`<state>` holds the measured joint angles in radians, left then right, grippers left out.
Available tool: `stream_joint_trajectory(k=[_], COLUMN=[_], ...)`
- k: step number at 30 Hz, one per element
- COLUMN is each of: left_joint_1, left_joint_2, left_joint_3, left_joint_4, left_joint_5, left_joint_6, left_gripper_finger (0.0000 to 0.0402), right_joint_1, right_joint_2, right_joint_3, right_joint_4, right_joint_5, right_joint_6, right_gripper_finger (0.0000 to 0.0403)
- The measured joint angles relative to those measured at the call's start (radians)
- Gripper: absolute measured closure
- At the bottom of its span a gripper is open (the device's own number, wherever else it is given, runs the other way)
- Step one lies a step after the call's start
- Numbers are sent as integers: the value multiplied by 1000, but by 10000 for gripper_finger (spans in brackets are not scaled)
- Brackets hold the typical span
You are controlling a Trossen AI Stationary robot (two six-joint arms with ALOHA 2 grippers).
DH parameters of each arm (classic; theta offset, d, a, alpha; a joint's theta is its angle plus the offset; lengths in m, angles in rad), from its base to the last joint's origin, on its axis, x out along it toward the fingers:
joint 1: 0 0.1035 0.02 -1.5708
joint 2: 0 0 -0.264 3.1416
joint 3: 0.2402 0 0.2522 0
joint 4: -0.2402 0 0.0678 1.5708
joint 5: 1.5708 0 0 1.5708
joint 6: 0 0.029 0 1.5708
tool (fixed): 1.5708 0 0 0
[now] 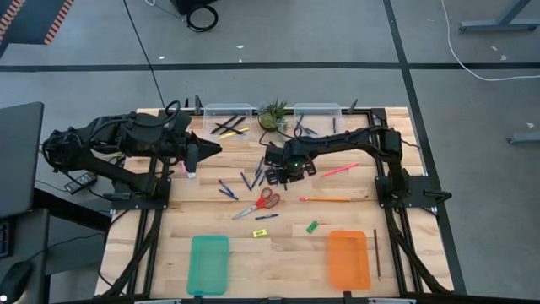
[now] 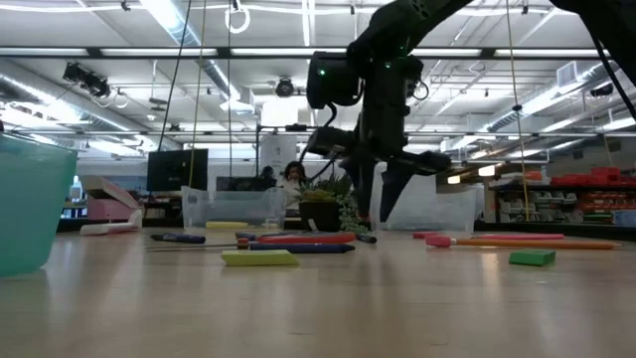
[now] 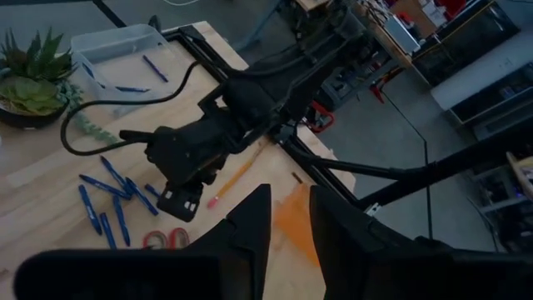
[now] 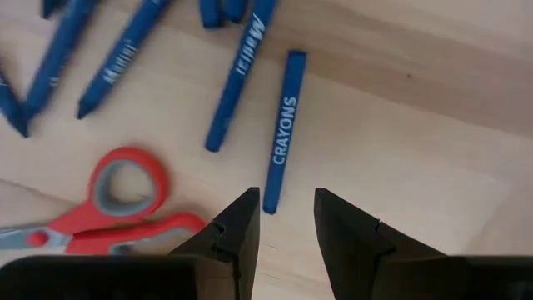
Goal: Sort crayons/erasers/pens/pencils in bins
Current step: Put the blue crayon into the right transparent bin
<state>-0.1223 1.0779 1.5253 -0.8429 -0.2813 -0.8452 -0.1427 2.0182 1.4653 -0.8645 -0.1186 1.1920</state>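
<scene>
two dark fingers of the right gripper [image 4: 283,221] stand a little apart with nothing between them, hanging just above the wooden tabletop [image 4: 433,158]. right ahead of the gap lies a blue stick printed "crayons" [image 4: 283,133], its near end almost between the fingertips and not touched. beside it, farther out, lies a second blue stick [image 4: 241,71] at a slant, and past that more blue sticks [image 4: 117,54] fanned together. off to one side of the fingers sit the red-handled scissors [image 4: 125,196], close to the crayon but apart from it.

seen from above, this right gripper [image 1: 283,176] hangs over the middle of the tabletop, with the scissors [image 1: 263,203] just in front of it. beyond it, toward the right arm's base, lie a pink pen [image 1: 340,170] and an orange pencil [image 1: 325,200]. a yellow eraser [image 1: 260,231] and a green eraser [image 1: 312,226] lie nearer the front edge, ahead of the teal tray [image 1: 209,263] and the orange tray [image 1: 348,259]. behind the fingers, at the far edge, two clear tubs [image 1: 226,110] [image 1: 317,110] flank a small potted plant [image 1: 272,115]; dark pencils [image 1: 226,127] lie in the left one.

the left gripper [image 1: 207,150] waits off to the left, held above the tabletop, its fingers [image 3: 250,225] slightly parted and empty.
</scene>
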Motion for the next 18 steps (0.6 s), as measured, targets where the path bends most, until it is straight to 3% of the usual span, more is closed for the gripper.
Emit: stream_joint_trajectory(k=[9,18], left_joint_1=[0,0], left_joint_2=[0,0], left_joint_3=[0,0], left_joint_4=[0,1], left_joint_5=[18,18], left_joint_6=[0,0], left_gripper_finger=[307,312], right_joint_1=[16,22], right_joint_2=[0,0], right_joint_3=[-61,-61], right_joint_4=[104,116], right_joint_5=[12,153], right_joint_6=[67,67], right_gripper_finger=[281,281])
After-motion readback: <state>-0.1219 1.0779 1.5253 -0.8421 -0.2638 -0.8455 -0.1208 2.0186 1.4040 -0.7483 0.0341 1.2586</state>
